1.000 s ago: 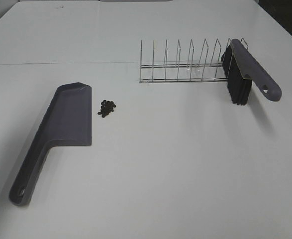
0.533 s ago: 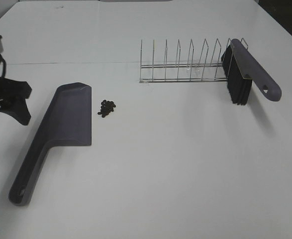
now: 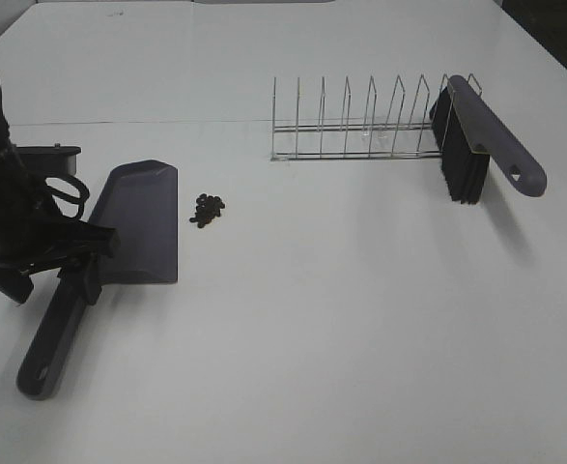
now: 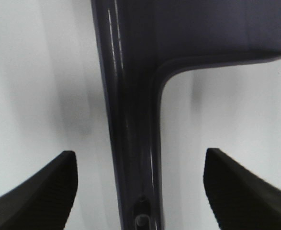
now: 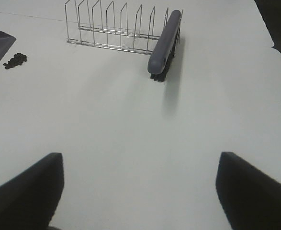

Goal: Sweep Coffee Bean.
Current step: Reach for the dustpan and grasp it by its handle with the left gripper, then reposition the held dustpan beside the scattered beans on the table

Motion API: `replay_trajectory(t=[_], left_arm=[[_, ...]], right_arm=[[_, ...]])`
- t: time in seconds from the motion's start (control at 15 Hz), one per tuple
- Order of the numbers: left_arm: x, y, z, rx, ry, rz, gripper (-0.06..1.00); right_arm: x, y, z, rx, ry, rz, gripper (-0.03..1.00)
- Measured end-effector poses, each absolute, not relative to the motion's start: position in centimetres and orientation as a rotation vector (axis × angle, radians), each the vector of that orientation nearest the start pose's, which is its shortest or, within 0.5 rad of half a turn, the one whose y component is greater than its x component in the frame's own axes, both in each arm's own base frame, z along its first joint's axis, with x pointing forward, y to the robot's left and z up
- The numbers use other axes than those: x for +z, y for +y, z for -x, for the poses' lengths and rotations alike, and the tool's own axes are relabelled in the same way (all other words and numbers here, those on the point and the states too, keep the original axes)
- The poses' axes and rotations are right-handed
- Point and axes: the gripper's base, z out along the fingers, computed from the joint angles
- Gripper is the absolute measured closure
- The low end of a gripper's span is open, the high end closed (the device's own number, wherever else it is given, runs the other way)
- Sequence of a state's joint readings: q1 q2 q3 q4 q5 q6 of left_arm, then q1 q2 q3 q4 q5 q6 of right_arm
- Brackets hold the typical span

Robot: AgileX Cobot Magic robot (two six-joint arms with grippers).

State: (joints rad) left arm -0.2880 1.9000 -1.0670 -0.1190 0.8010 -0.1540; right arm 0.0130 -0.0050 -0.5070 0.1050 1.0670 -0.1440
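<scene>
Coffee beans (image 3: 207, 210): small dark heap on the white bench (image 3: 341, 319), just beside the long right edge of the dustpan (image 3: 140, 217), narrow gap, not touching. The heap sits between the dustpan and the wire rack (image 3: 355, 130), nearer the pan. It also shows far off in the right wrist view (image 5: 16, 60).

Dustpan: grey-purple, flat on the bench, with the wide blade toward the far side. Its handle runs toward the near-left corner and has a hang hole at the end.

Left hand (image 4: 140, 158): jaws wide, straddling the dustpan handle just below where it meets the blade. Bench shows on both sides between the handle and the dark ribbed fingers (image 4: 39, 191), so there is no contact and nothing is gripped. In the exterior view the black arm stands over the handle at the left edge. Cannot tell its height above the handle.

Right hand (image 5: 140, 155): jaws wide with nothing between them, only bare bench below. It is out of the exterior view and well apart from the beans.

Brush (image 3: 491, 135): same grey-purple, black bristles pointing down, propped tilted at the right end of the rack. Its handle slopes toward the near right, hang hole visible. The other rack slots hold nothing.
</scene>
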Motion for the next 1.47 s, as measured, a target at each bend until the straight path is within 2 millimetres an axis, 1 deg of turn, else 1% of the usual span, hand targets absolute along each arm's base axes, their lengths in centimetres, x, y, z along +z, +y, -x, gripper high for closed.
replay_trajectory(t=[0.33, 0.4, 0.6, 0.67, 0.73, 0.8, 1.0, 1.33, 1.4, 1.47], left_arm=[[13.1, -10.1, -31.5, -0.132, 3.130, -0.088, 0.28], [12.7, -10.1, -31.6, -0.122, 3.129, -0.095, 0.28], [10.5, -10.1, -32.0, -0.107, 3.138, -0.095, 0.28], [9.7, -10.1, -32.1, -0.098, 3.150, -0.097, 0.30], [9.7, -10.1, -32.2, -0.098, 3.149, -0.096, 0.35], [9.7, -10.1, -32.2, -0.097, 3.149, -0.097, 0.38], [9.6, -10.1, -32.2, -0.097, 3.153, -0.081, 0.62], [9.9, -10.1, -32.3, -0.096, 3.145, -0.003, 0.62], [10.5, -10.1, -32.3, -0.101, 3.129, 0.005, 0.62], [11.5, -10.1, -32.4, -0.112, 3.099, 0.009, 0.62]], right_arm=[[27.9, 0.8, 0.7, 0.043, 2.028, 0.165, 0.24], [27.9, 0.8, 0.7, 0.043, 2.028, 0.165, 0.24], [27.9, 0.8, 0.7, 0.043, 2.028, 0.165, 0.24], [27.9, 0.8, 0.7, 0.043, 2.028, 0.165, 0.24], [27.9, 0.8, 0.7, 0.043, 2.028, 0.165, 0.24], [27.9, 0.8, 0.7, 0.043, 2.028, 0.165, 0.24], [27.9, 0.8, 0.7, 0.043, 2.028, 0.165, 0.24], [27.9, 0.8, 0.7, 0.043, 2.028, 0.165, 0.24], [27.9, 0.8, 0.7, 0.043, 2.028, 0.165, 0.24], [27.9, 0.8, 0.7, 0.043, 2.028, 0.165, 0.24]])
